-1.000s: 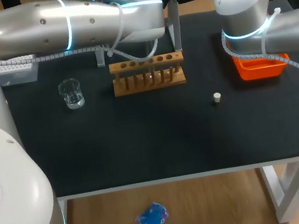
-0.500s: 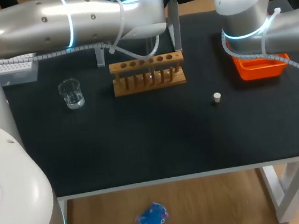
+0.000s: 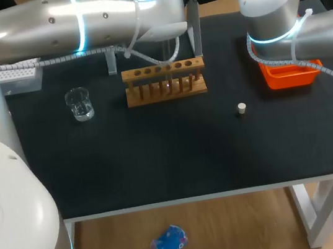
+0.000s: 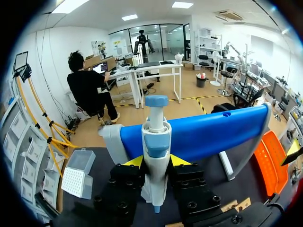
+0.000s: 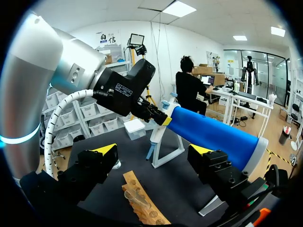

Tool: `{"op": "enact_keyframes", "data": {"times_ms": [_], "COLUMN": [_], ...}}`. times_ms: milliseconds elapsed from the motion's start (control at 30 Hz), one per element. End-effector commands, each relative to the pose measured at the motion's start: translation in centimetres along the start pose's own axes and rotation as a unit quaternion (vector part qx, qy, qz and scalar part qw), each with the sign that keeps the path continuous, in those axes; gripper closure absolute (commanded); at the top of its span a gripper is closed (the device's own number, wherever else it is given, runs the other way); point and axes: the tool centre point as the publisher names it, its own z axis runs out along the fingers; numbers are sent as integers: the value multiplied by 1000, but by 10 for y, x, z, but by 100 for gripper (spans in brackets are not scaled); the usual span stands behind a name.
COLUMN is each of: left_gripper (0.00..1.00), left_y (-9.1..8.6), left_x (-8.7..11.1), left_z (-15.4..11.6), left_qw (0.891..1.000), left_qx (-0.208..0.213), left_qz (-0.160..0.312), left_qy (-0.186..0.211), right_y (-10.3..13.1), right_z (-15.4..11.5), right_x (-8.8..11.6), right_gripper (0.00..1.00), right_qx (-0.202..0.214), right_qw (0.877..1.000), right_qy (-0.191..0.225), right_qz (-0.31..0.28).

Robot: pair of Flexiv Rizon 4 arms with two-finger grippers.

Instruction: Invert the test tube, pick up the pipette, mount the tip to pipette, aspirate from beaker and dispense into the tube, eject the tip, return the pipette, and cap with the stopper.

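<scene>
White pipette (image 4: 155, 142) pinched by left hand (image 4: 156, 161); left arm (image 3: 76, 25) lowered slightly since earlier; right hand (image 5: 154, 150) spread.

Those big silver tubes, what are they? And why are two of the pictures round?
They are a robot's two arms, the left arm and the right arm. One picture looks down on the black table from above. The round ones come from little cameras, one on each wrist, looking out ahead of it. On the table are a glass beaker, a wooden rack, a small stopper, an orange tray and a white tip box. The left arm's fingers, with yellow tips, are closed on a pipette, a tool that sucks up drops. The right arm's fingers are open and hold nothing.
</scene>
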Motion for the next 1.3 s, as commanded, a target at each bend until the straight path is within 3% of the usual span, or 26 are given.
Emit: {"op": "enact_keyframes", "data": {"times_ms": [33, 633, 667, 733, 767, 800, 1300], "left_gripper": [100, 100, 94, 63, 16, 0, 0], "left_y": [-1, 5, 5, 5, 6, 6, 3], "left_x": [3, 4, 4, 4, 3, 3, 1], "left_z": [5, 11, 10, 8, 8, 6, -15], "left_qw": [1000, 1000, 1000, 1000, 1000, 1000, 999], "left_qx": [-9, -21, -20, -19, -19, -18, -2], "left_qz": [2, -9, -10, -12, -13, -15, -32], "left_qy": [-1, -8, -8, -10, -11, -11, -11], "right_y": [0, 0, 0, 0, 0, 0, 0], "right_z": [0, 0, 0, 0, 0, 0, 0], "right_x": [0, 0, 0, 0, 0, 0, 0], "right_gripper": [0, 0, 0, 0, 0, 0, 0], "right_qx": [1, 1, 1, 1, 1, 1, 1], "right_qw": [1000, 1000, 1000, 1000, 1000, 1000, 1000], "right_qy": [1, 1, 1, 1, 1, 1, 1], "right_qz": [0, 0, 0, 0, 0, 0, 0]}}
